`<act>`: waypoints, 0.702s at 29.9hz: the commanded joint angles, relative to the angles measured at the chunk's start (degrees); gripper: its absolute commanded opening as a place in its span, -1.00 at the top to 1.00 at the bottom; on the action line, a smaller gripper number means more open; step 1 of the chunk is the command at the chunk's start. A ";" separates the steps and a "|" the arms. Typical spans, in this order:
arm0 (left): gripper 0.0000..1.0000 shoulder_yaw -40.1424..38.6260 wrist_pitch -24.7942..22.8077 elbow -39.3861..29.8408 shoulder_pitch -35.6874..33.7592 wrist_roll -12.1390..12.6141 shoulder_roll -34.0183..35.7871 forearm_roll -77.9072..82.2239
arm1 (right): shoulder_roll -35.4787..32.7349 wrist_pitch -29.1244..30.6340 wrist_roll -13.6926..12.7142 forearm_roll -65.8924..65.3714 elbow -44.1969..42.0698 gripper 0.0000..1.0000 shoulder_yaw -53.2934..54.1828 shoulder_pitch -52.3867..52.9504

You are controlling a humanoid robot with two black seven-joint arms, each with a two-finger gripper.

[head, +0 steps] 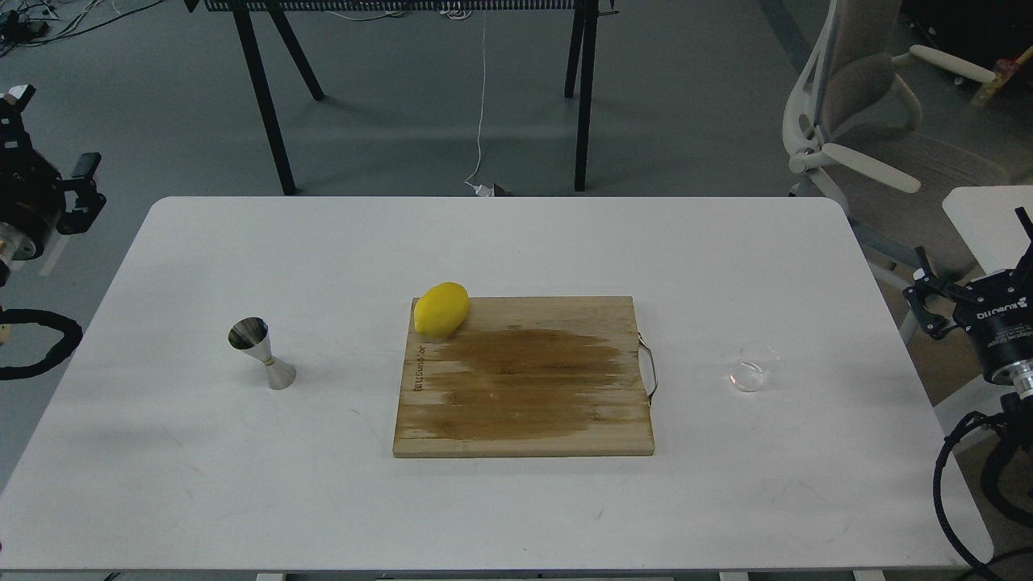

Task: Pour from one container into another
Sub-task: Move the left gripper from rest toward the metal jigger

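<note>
Nothing of the pour looks begun: the glass cup [754,368] stands at three o'clock on the counter [516,242], the jigger [262,353] at nine. Left hand [77,194] and right hand [936,303] hover outside, empty; finger spacing unclear.

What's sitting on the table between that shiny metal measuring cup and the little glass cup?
In the head view, a wooden cutting board lies between the steel jigger and the glass cup, with a lemon on its far left corner.
</note>
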 commanded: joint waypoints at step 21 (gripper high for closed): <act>-0.97 7.32 42.94 -34.15 6.99 -0.06 11.97 40.17 | -0.44 0.00 0.00 0.00 0.45 -0.98 0.74 -1.66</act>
